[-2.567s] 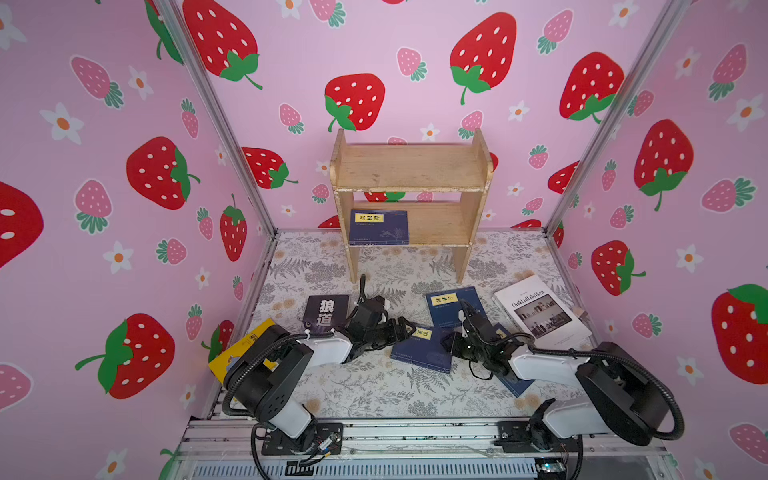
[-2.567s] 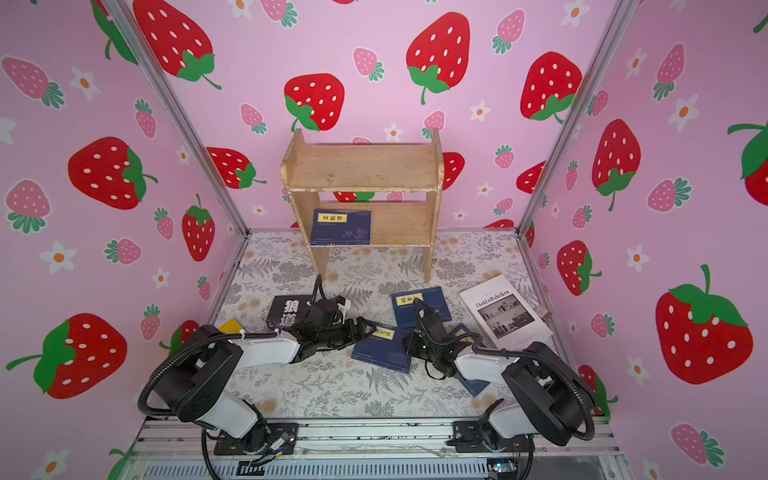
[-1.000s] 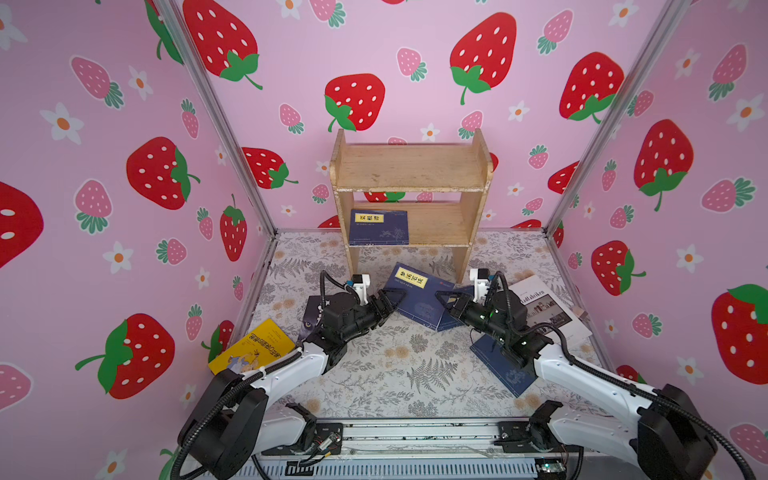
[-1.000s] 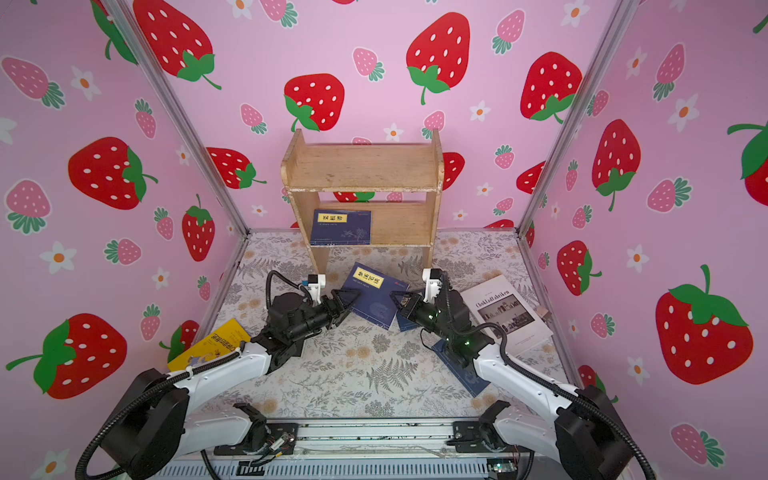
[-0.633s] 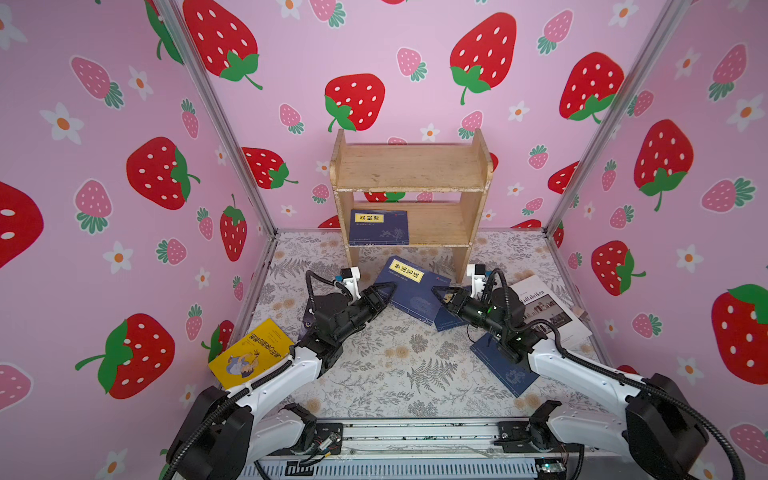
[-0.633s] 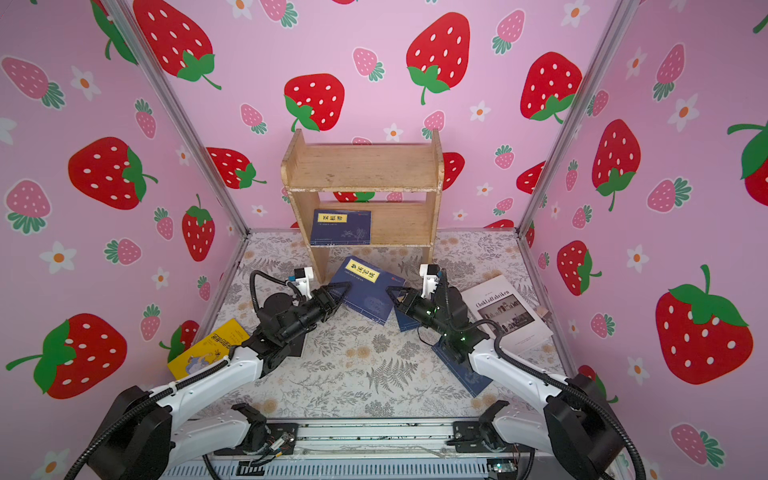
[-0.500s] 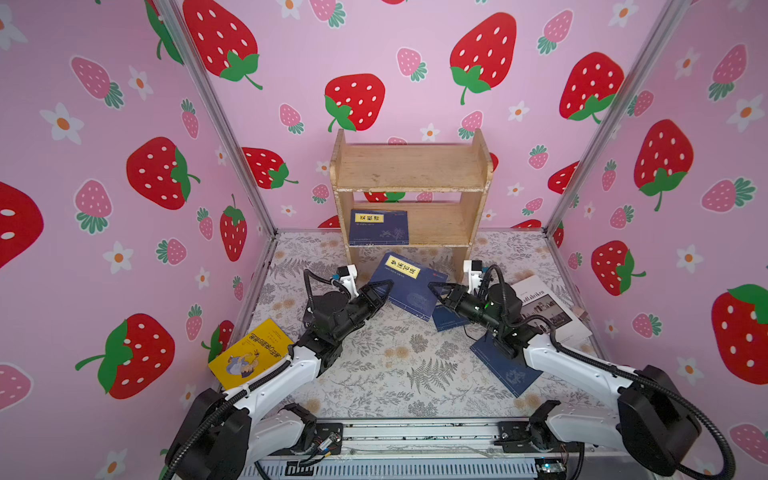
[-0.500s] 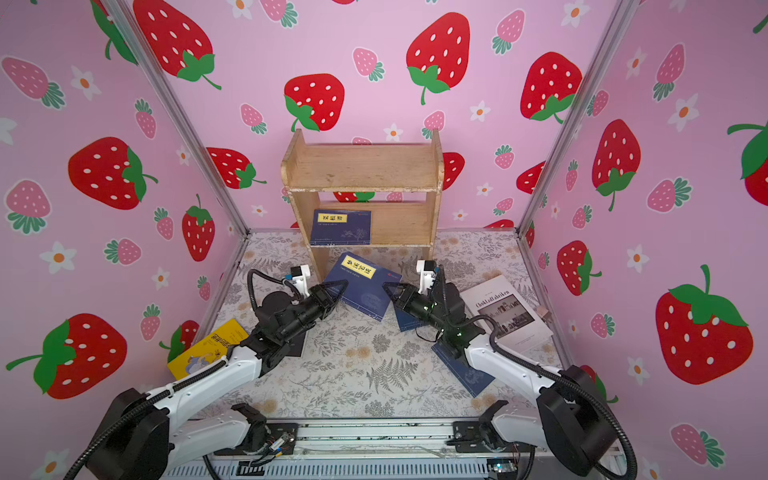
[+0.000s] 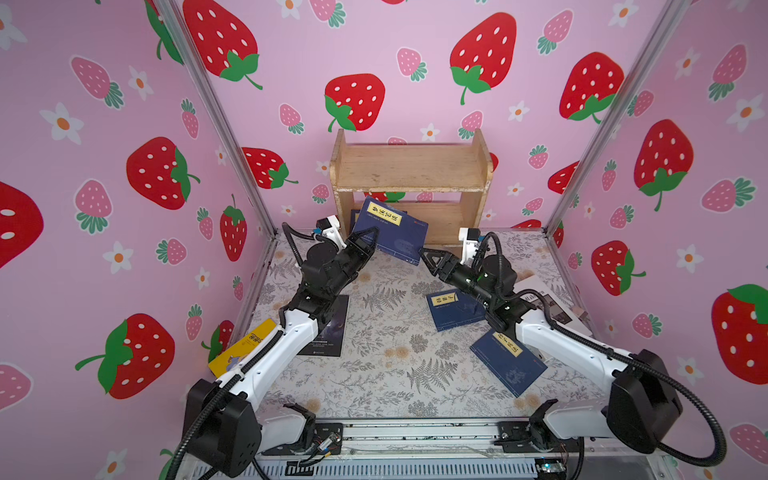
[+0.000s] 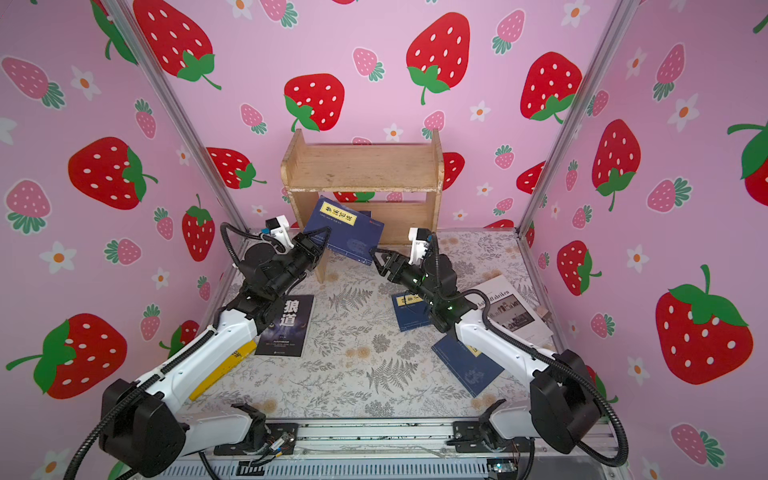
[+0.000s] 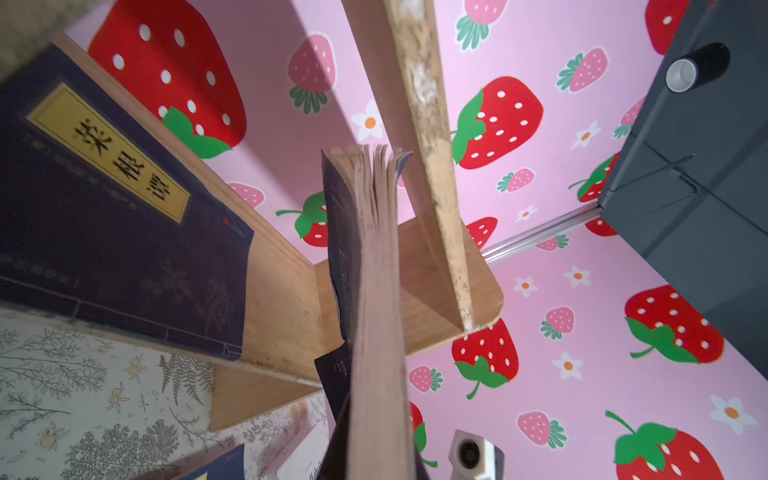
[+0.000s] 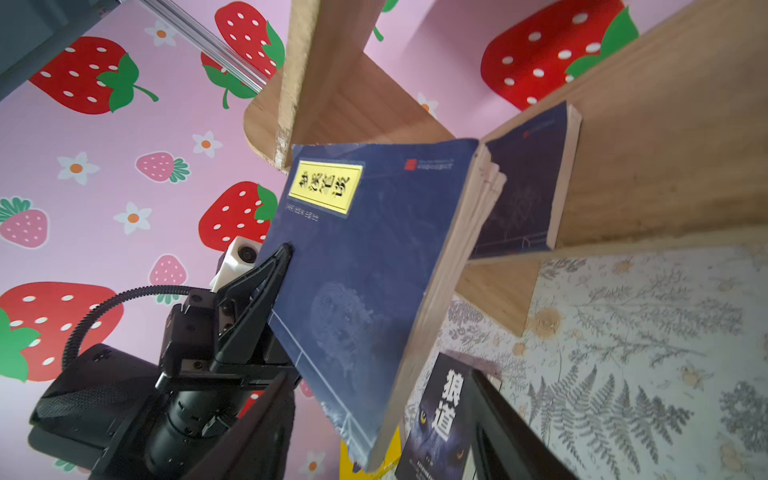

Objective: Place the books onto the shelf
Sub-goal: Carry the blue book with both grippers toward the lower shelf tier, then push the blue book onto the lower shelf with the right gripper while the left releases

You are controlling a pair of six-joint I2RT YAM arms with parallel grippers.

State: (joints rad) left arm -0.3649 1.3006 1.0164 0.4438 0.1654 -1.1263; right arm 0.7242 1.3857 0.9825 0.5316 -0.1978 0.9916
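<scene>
Left pincer (image 9: pixel 366 242) clamps a thin navy paperback (image 9: pixel 397 235) before the worn wooden shelf (image 9: pixel 411 166); right pincer (image 9: pixel 428 258) gapes wide.

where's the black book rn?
In both top views the black book lies flat on the left of the table, partly under the left arm, near the yellow book.

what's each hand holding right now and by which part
Left hand pinches the tilted navy book by the side edge nearest its yellow label. Right hand stands open beside the book's opposite corner, holding nothing.
</scene>
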